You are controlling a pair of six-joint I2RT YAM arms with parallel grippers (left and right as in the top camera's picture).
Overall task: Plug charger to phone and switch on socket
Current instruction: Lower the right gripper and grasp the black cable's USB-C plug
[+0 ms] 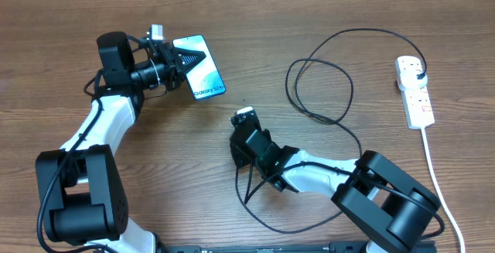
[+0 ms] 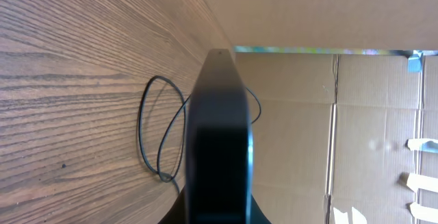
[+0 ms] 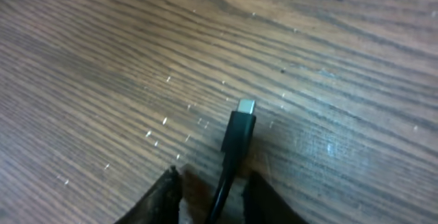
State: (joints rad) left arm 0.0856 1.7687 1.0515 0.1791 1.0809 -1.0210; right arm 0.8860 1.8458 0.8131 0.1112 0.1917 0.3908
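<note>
Overhead: straight down, far, whole table [image 1: 325, 13]. L wrist: rolled sideways, close on phone [image 2: 219, 148] edge. R wrist: close, tilted down. Shared: charger [image 3: 239, 125] cable, all 3.

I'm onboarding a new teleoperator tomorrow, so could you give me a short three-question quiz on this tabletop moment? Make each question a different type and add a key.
1. Short answer: what is the right gripper closing around?
2. True or false: the silver connector tip is already seated in the black-edged smartphone with the lit light-blue screen.
3. Which holds that smartphone? A) left gripper B) right gripper C) nothing
Key: 1 the thin black charger cable, just behind its tip; 2 false; 3 A.
</note>
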